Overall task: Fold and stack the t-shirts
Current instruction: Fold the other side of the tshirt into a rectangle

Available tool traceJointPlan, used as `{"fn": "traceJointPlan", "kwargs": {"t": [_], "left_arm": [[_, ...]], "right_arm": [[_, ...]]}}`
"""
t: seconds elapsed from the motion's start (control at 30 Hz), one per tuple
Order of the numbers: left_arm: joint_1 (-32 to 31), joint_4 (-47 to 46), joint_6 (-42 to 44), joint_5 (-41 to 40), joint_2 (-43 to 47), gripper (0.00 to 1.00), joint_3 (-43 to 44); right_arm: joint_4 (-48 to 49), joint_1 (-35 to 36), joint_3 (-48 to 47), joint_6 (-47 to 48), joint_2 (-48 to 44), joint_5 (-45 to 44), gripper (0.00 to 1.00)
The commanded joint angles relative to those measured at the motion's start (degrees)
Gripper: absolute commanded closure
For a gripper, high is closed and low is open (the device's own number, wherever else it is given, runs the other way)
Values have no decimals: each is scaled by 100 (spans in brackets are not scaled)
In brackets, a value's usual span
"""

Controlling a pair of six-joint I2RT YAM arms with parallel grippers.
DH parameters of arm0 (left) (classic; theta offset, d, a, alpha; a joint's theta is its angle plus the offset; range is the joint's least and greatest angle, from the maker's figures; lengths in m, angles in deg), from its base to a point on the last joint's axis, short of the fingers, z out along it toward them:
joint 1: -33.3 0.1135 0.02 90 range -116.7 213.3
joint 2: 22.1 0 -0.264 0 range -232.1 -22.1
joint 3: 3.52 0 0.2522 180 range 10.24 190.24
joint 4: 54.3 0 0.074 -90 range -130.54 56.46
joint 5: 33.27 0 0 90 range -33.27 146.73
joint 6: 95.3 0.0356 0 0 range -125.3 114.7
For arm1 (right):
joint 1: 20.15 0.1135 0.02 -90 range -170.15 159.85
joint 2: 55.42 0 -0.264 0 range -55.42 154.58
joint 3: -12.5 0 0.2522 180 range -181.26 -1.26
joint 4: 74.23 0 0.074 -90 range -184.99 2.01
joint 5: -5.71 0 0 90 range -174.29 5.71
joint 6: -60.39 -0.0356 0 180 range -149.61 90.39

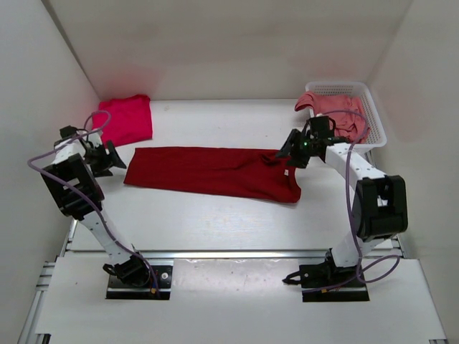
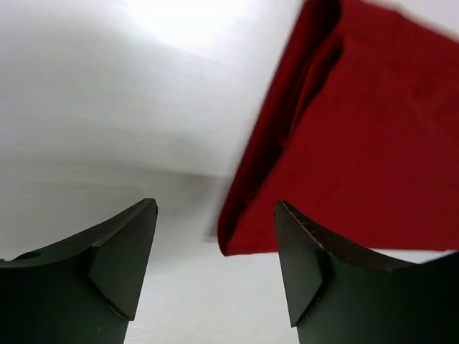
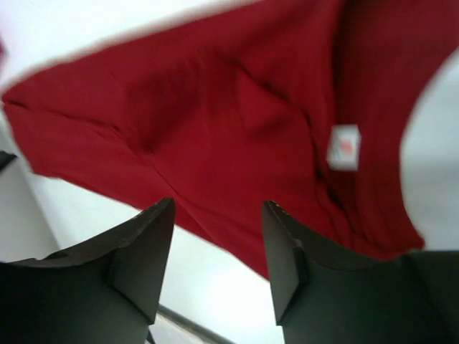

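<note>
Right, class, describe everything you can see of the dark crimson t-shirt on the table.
The dark crimson t-shirt is soft cloth, folded lengthwise into a long band lying flat across the middle of the table. Its right end shows the neckline and a small white label. The open left end effector and right end effector sit at its ends, gripping nothing.

**Setting:** robotics lab work cell.
**Evidence:**
- Bare white tabletop, boxed in by plain white panels at the back and both sides.
- Aluminium extrusion rail along the near edge.
- Left arm and right arm, white and black, on black base plates.
- Purple cables loop off the arms.

**Contents:** white mesh basket; dark crimson t-shirt laid flat.
</note>
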Motion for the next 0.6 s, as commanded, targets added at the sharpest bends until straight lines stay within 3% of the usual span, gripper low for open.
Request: {"fn": "traceJointPlan", "kwargs": {"t": [0.0,0.13,0.33,0.4,0.57], "left_arm": [[-240,103,537,-40,478,23,-466],[-240,-653,317,145,689,20,-836],[-626,-593,440,-4,514,22,-941],[-609,-724,387,-101,531,31,-1056],[-425,-610,404,171,645,70,-1144]], "right_arm": [[-714,104,574,529,-453,-320,48],[-627,174,1120,599,-796,-214,43],[-381,148,1823,502,-1147,-223,39],[-223,113,2017,423,-1270,-135,39],[-170,165,2298,397,-1438,67,42]]}}
